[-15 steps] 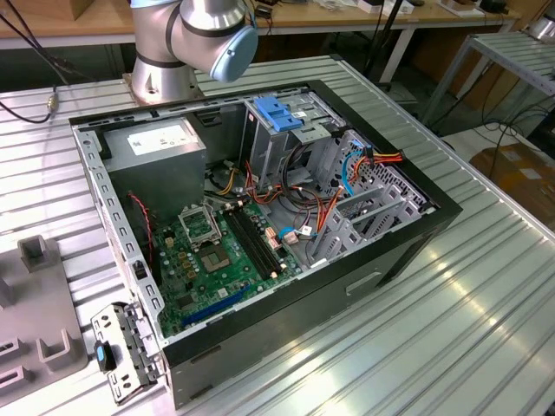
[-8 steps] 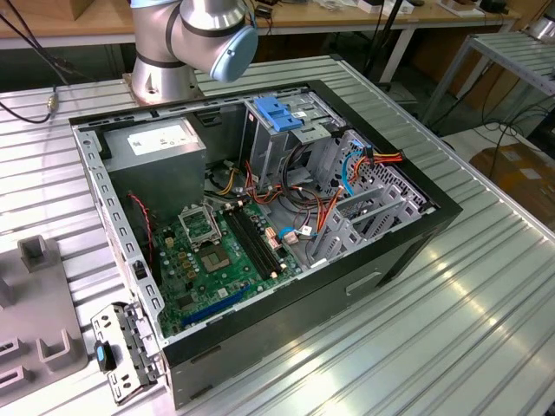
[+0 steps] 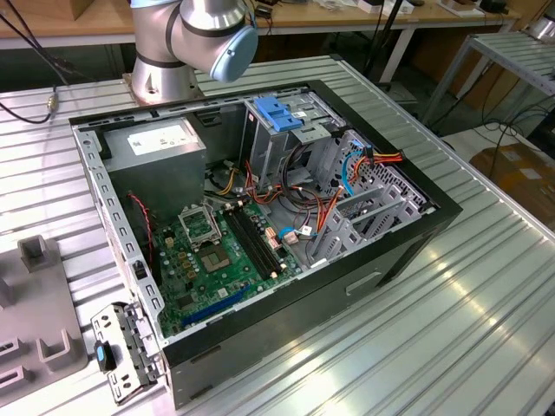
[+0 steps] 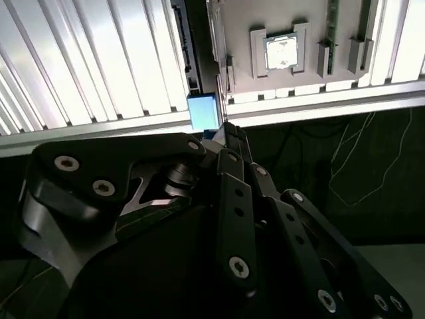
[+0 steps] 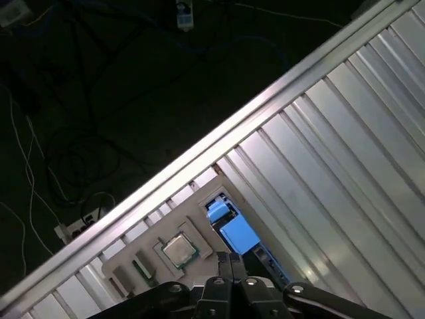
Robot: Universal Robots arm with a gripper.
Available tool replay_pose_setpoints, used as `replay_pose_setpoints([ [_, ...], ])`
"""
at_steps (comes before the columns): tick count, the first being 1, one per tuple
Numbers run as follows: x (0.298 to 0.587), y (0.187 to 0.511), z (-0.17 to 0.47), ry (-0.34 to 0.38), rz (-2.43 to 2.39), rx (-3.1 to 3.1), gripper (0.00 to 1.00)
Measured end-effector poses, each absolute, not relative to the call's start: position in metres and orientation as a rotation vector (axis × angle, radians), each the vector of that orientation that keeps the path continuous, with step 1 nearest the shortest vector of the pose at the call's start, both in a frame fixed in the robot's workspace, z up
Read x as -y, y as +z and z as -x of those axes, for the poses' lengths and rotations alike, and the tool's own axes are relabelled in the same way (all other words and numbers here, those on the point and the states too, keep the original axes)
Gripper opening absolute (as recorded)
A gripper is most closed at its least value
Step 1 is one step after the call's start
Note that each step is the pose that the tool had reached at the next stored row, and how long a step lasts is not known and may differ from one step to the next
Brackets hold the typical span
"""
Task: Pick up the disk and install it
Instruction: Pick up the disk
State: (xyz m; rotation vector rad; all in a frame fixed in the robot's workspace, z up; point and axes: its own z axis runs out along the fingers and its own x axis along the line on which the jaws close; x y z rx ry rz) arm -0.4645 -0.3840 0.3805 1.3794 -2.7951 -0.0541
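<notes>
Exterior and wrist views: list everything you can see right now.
disk: one, blue rail showing, at the tray's edge
tray: one, grey, on the table
chip: one, silver, in the tray
case: one, black, open, on the table
motherboard: one, green, case floor
power supply: one, grey, case corner near the arm
cage: one, grey with blue top, inside the case
cables: several, red, orange, blue, inside the case
table: one, ribbed silver
arm: one, silver and blue, beside the case
gripper: one, black, shut, tip near the disk
</notes>
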Motion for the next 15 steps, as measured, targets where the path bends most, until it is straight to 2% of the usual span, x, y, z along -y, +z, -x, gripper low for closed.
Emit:
replay_pose_setpoints([
  [6,0.383,0.379,0.464,-0.051,-1.562,2.694,0.11],
  [11,0.37,0.377,0.462,-0.051,-1.57,2.69,0.11],
  [12,0.369,0.376,0.462,-0.051,-1.58,2.684,0.16],
  [13,0.369,0.375,0.462,-0.05,-1.596,2.675,0.16],
  [14,0.368,0.374,0.462,-0.05,-1.615,2.664,0.23],
  [15,0.368,0.374,0.462,-0.049,-1.628,2.656,0.23],
])
